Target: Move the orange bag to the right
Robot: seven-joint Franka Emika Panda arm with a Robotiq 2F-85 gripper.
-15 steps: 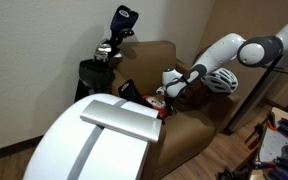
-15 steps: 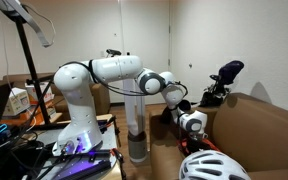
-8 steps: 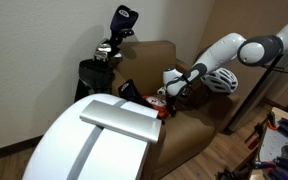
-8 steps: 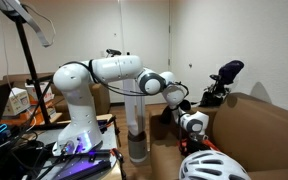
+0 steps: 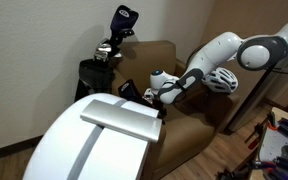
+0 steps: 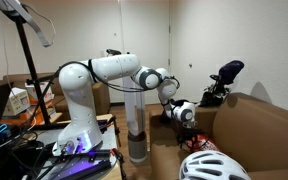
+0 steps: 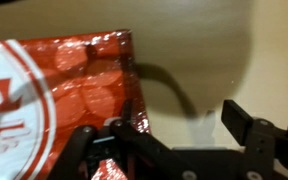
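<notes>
Orange-red crinkly foil of the orange bag [image 7: 64, 90] fills the left of the wrist view, lying flat on the brown seat [image 7: 214, 50]. The jaws stand open at the lower edge of the frame, one finger [image 7: 99, 150] over the bag's right edge, apparently to pinch that edge for dragging.

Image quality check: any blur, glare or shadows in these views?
Wrist view: soft focus throughout, glare patches on the crinkly orange-red foil bag, a dark curved shadow across the tan cushion. Exterior view: large white rounded foreground shape blocks the lower left.
</notes>
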